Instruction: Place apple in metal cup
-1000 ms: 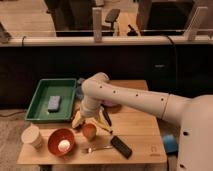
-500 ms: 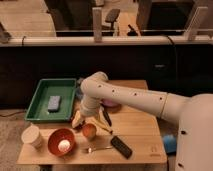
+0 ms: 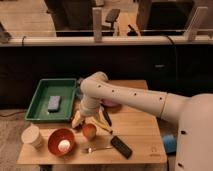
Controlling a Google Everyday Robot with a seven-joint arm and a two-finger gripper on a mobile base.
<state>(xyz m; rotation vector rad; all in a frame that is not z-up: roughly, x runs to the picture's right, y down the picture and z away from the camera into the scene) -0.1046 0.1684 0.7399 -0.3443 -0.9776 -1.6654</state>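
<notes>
The apple (image 3: 89, 131), small and orange-red, rests on the wooden table (image 3: 140, 132) near its front, right of the red bowl. My gripper (image 3: 91, 118) hangs from the white arm just above and behind the apple; its tip is hard to make out against the banana. A small dark greyish object (image 3: 78, 93) between the green tray and the arm may be the metal cup; the arm hides most of it.
A green tray (image 3: 37, 107) with a grey-blue sponge (image 3: 54, 103) sits at the left. In front are a white paper cup (image 3: 32, 136) and a red bowl (image 3: 56, 139) holding a white ball (image 3: 65, 145). A banana (image 3: 77, 120), fork (image 3: 98, 148), black bar (image 3: 121, 146) and purple object (image 3: 112, 104) lie around.
The arm's wrist has stayed still over the apple. The apple and the other objects have stayed in place.
</notes>
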